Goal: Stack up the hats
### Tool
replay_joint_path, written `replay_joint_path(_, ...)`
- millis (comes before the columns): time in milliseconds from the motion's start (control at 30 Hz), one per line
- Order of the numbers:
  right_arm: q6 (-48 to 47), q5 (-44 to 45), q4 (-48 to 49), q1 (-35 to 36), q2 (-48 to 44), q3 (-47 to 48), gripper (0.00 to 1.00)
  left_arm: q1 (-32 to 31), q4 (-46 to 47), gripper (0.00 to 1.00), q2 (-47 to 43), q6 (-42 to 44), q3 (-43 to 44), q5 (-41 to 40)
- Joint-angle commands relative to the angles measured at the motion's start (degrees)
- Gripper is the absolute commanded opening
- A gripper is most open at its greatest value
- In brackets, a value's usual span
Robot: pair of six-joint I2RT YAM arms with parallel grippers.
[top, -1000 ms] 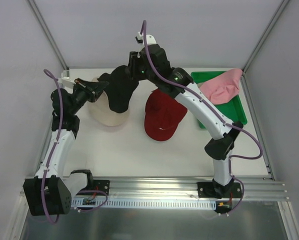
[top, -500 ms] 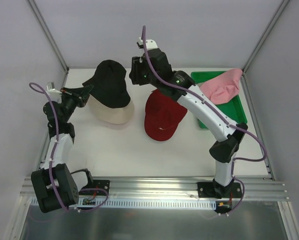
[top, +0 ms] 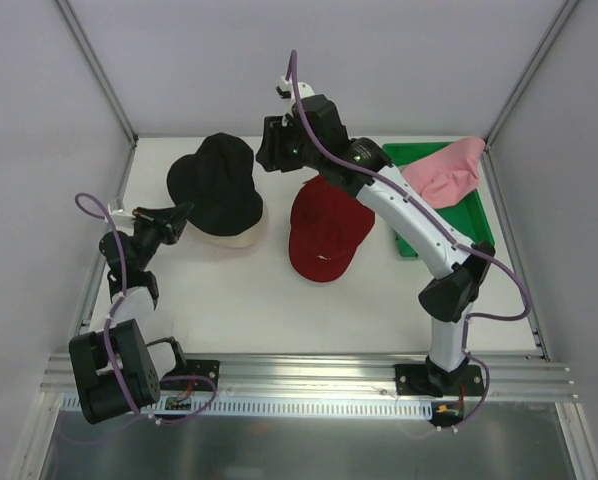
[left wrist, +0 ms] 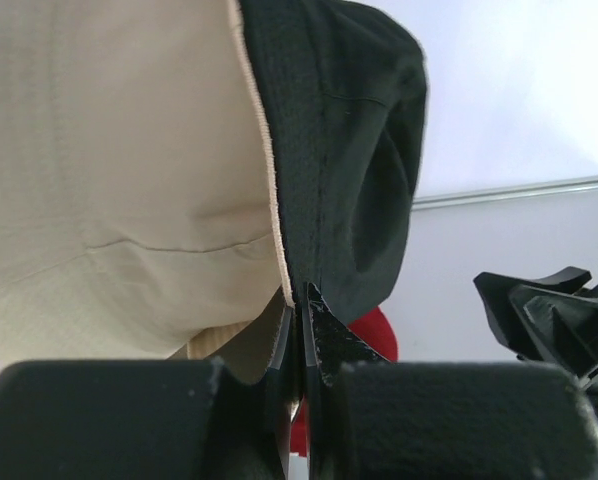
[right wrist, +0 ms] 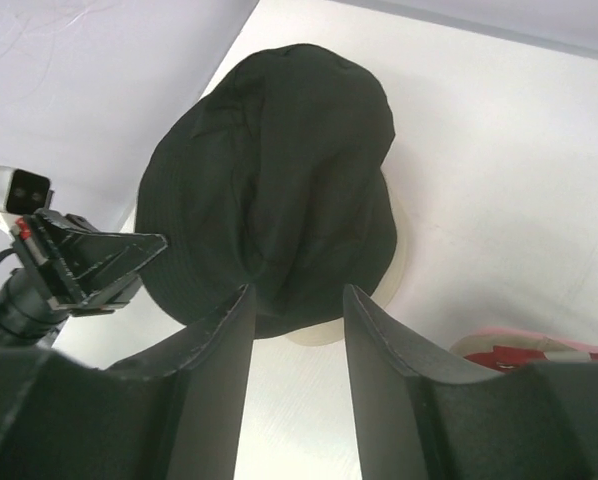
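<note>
Currently stacked: black hat (top: 217, 185) sits crown-up on the cream bucket hat (top: 234, 241), with only a cream rim showing at its near side.
Left gripper (left wrist: 299, 300): at the black hat's left brim, fingers pressed together. I can see the brim's edge between them.
Right gripper (right wrist: 299, 295): hovering off the black hat's far-right edge, fingers spread, holding nothing.
Red cap (top: 327, 232): just right of the black hat, crown far, bill near, so the long axis runs far-to-near.
Pink hat (top: 445, 170): well right of the black hat, on the green tray (top: 476, 225).
My call: right arm's nearer the red cap, so I'd grab that next.
</note>
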Motion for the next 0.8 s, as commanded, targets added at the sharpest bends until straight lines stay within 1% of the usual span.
replay_joint_path(0,2.08,-6.68,0.98,-0.97,1.22,1.72,0.46,0.84,6.01,0.00,0.59,3.21,-2.41,1.52)
replay_joint_path(67,2.96,-9.48,0.98,-1.93,1.93,2.16,0.46,1.28,5.66,0.00,0.94,3.92,-3.90,0.99)
replay_joint_path(167,3.41,-11.69,0.98,-2.37,3.42,2.60,0.48,1.81,5.48,0.00,1.64,4.80,-5.57,0.37)
replay_joint_path(300,3.93,-12.93,0.81,-2.90,4.56,2.87,0.49,2.16,3.55,0.00,2.35,5.77,-6.72,-1.38)
replay_joint_path(433,4.02,-13.19,0.54,-3.43,5.53,3.48,0.52,2.16,5.73,0.00,4.45,4.45,-5.49,-0.34)
replay_joint_path(567,4.02,-14.24,-0.51,-4.13,8.51,8.82,0.61,2.33,5.30,0.00,4.37,3.92,-5.05,0.28)
replay_joint_path(633,4.11,-14.68,-0.69,-4.48,10.53,10.86,0.63,2.33,4.95,0.00,3.67,3.57,-4.88,0.46)
replay_joint_path(667,4.28,-14.95,-0.69,-4.66,11.15,11.65,0.65,2.33,4.26,0.02,3.32,3.48,-4.61,0.63)
replay_joint_path(700,4.55,-15.04,-0.60,-4.83,11.59,12.88,0.66,2.33,3.64,0.09,2.71,3.57,-4.17,0.72)
replay_joint_path(767,4.64,-15.21,0.01,-5.01,12.47,13.33,0.67,2.33,2.85,0.15,1.82,4.01,-3.65,1.25)
